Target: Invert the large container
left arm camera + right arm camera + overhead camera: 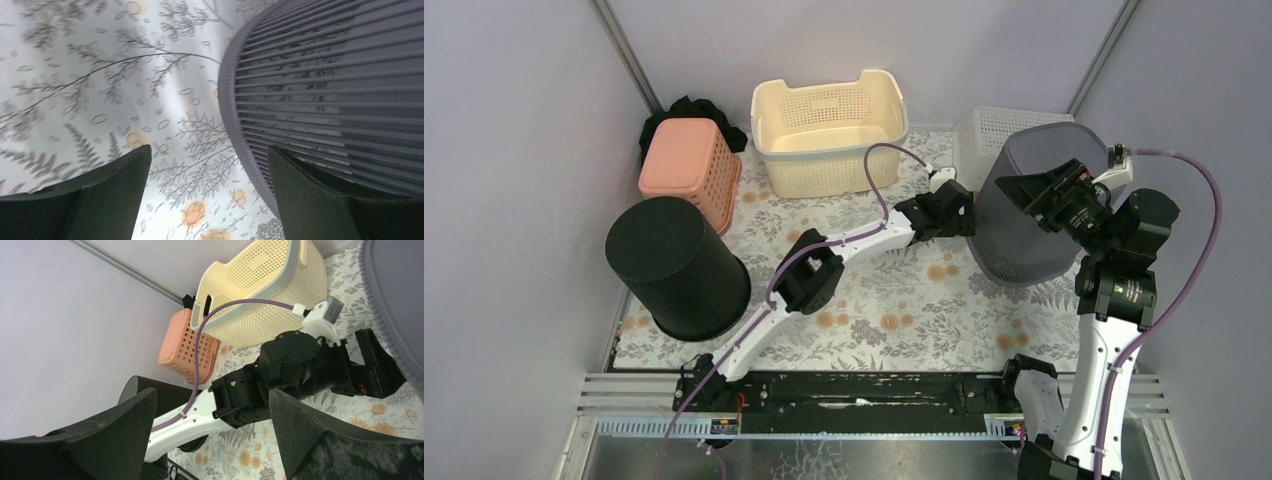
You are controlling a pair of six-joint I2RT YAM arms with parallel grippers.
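Observation:
The large grey slatted container [1024, 235] stands at the right of the floral mat, closed end up and leaning a little. It fills the right of the left wrist view [340, 75], and its edge shows in the right wrist view [400, 300]. My left gripper [969, 215] is open at its lower left side; the right finger lies against the slatted wall and the gap [210, 155] shows mat and the container's rim. My right gripper [1029, 195] is open high against the container's upper wall; between its fingers [212, 397] the left arm shows.
A black bin [674, 265] stands upside down at the left. A pink basket [689, 170] and a cream basket [829, 130] sit at the back, and a white basket [989, 135] is behind the grey container. Walls close in on both sides.

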